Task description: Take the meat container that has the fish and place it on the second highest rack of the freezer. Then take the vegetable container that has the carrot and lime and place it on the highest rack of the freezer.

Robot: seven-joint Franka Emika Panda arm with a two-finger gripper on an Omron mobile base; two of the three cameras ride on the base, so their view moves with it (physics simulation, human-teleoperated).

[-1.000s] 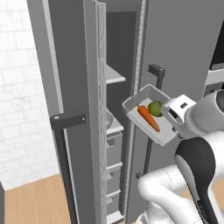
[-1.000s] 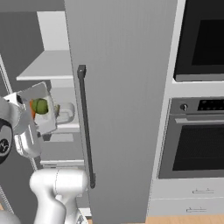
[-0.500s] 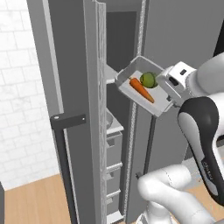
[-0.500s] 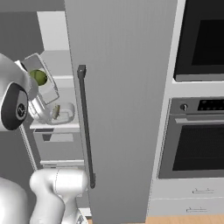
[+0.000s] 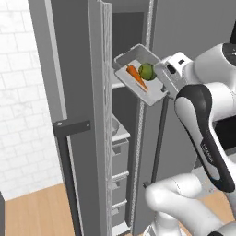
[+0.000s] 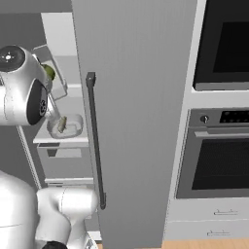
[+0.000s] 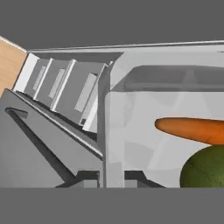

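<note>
Where the fish container (image 6: 64, 127) sits shelved, hand (image 5: 162, 85) pinching the tray (image 5: 138, 73) with carrot (image 5: 136, 77), lime (image 5: 146, 71).

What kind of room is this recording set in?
A rendered home kitchen, most likely: a tall open freezer with shelves and drawers, built-in ovens stacked in the wall, and a tray of carrot and lime.

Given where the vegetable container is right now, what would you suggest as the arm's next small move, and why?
Probably ease the vegetable container forward into the freezer, level with its top shelf. The left base view shows it tilted at the opening's edge, carrot and lime inside. The fish container already sits on a shelf below.
</note>
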